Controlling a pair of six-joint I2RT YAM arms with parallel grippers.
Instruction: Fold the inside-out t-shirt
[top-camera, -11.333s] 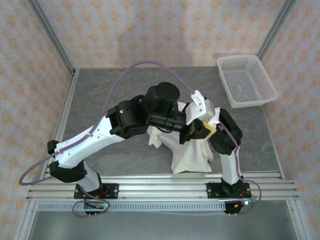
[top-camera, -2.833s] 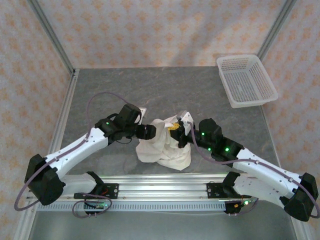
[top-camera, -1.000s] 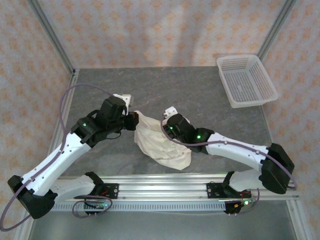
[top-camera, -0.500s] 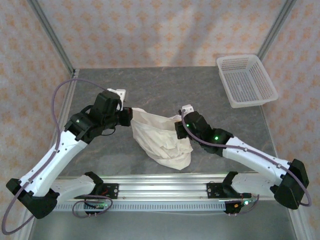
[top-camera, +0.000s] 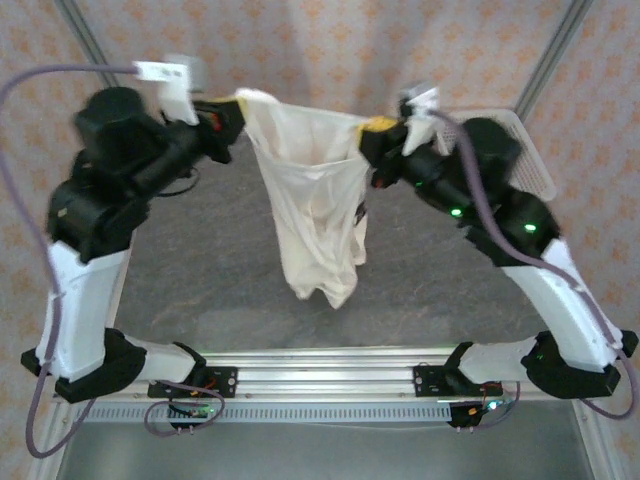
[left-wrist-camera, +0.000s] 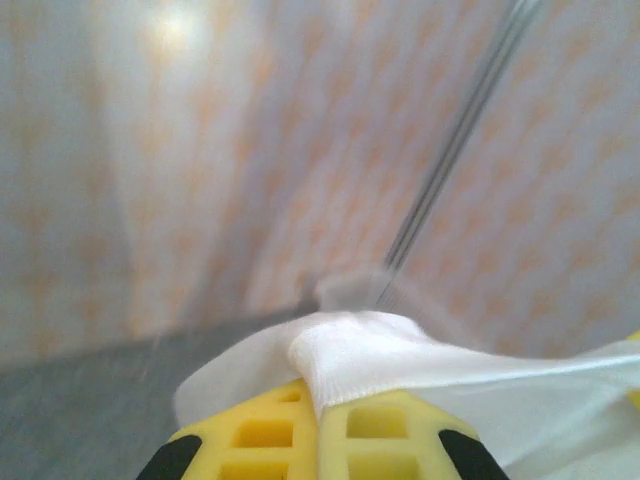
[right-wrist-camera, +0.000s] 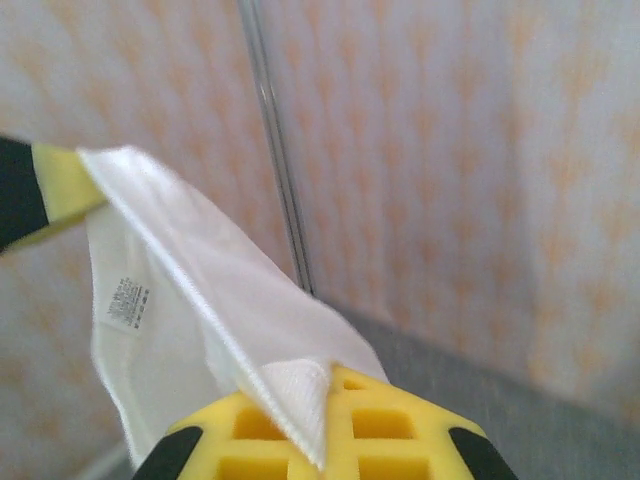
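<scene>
T-shirt (top-camera: 318, 200) hangs stretched between left gripper (top-camera: 238, 108) and right gripper (top-camera: 375, 131), both clenched on its top edge.

I count one shirt (top-camera: 315, 200), just the one. Two grippers, both mine: left gripper (top-camera: 228, 112), right gripper (top-camera: 375, 135). Two arms behind them: left arm (top-camera: 85, 260), right arm (top-camera: 560, 290). Two purple cables (top-camera: 50, 75), one per arm. One mesh basket (top-camera: 540, 175). One table (top-camera: 200, 270). One small printed label (right-wrist-camera: 127, 297) on the cloth.
</scene>
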